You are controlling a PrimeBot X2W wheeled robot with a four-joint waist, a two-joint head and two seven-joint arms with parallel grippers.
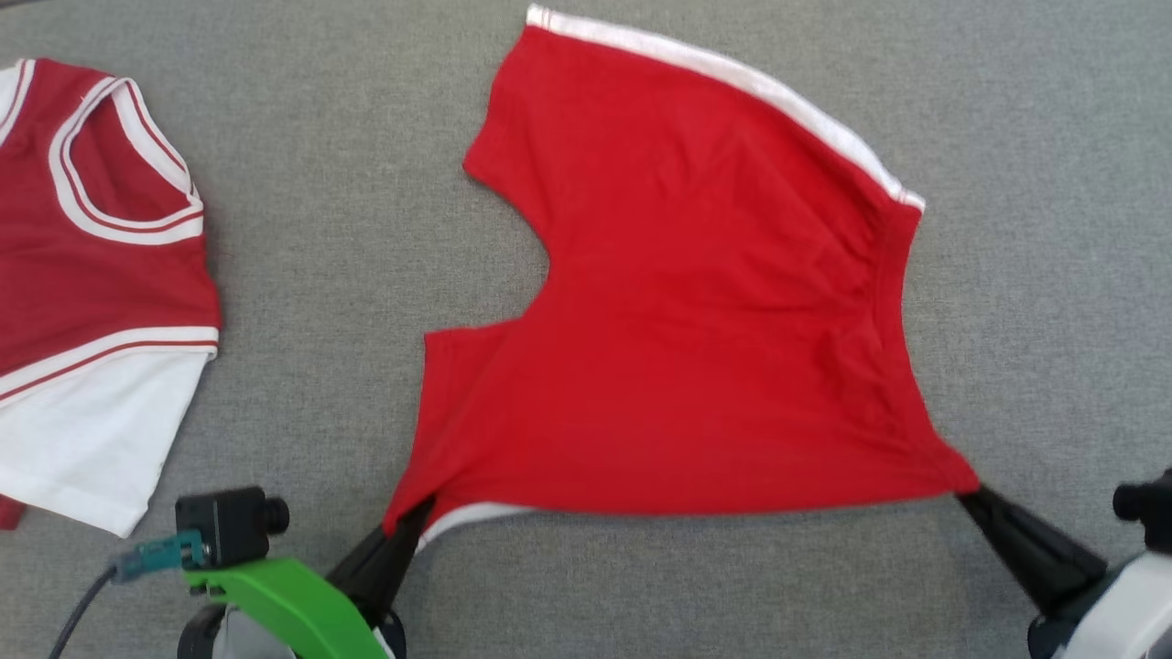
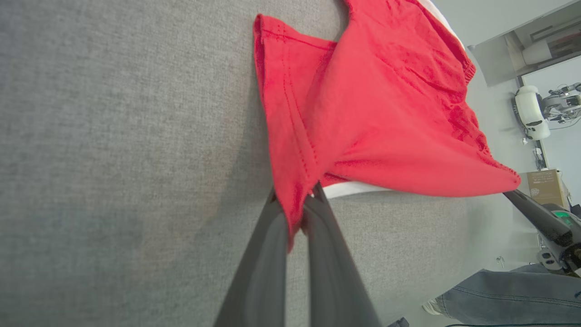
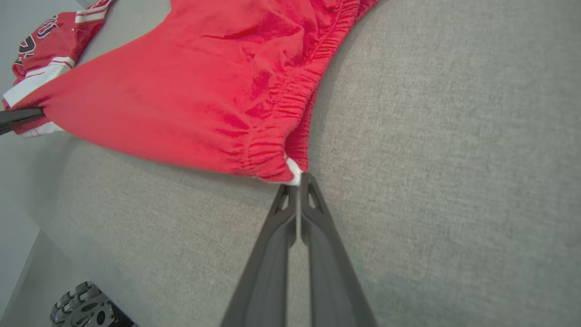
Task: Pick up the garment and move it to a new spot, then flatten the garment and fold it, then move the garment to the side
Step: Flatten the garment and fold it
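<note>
red shorts point(image 1: 696, 302) lie spread ahead; we pinch their near corners with left gripper point(image 1: 410, 518) and right gripper point(image 1: 967, 495).

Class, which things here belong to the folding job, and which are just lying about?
Job in hand:
red shorts
left pincer, shut on a hem corner
right pincer, shut on a waistband corner

Lying about:
red and white jersey, left of the shorts
cardboard box, in the background

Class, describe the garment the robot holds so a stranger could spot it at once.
On the grey surface, find the red shorts in the middle, pinched at their near corners by the left gripper and right gripper. Unlike the jersey lying at the left, they are plain red with a white side stripe.
</note>
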